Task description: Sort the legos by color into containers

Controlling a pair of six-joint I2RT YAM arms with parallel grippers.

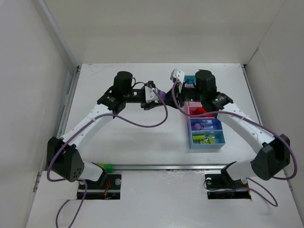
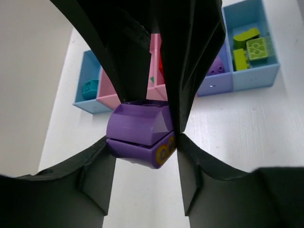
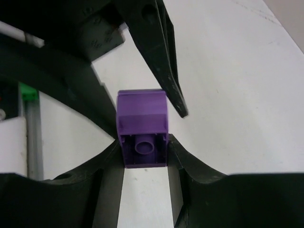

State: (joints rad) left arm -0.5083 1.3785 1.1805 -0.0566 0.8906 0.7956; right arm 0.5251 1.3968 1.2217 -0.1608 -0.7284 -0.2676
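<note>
Nearest, a lone green brick [image 1: 108, 167] sits on the metal rail by the left base, where we judge it easy to overlook. Further out, the containers [image 1: 207, 144] are thin-walled, glossy plastic bins joined in one strip. The near light-blue one holds yellow-green bricks [image 1: 203, 138], and the darker blue one behind it holds purple ones. Beyond and left of them, above the bare table [image 1: 137, 137], the left gripper [image 2: 144, 148] and right gripper [image 3: 145, 151] are both clamped on the same purple brick [image 2: 137, 124]. It is smooth, hard, curved on top and hollow underneath, seemingly two pieces stacked. We think the slick curved face could slip when one side lets go, or the pieces could snap apart and bounce away from the bins
</note>
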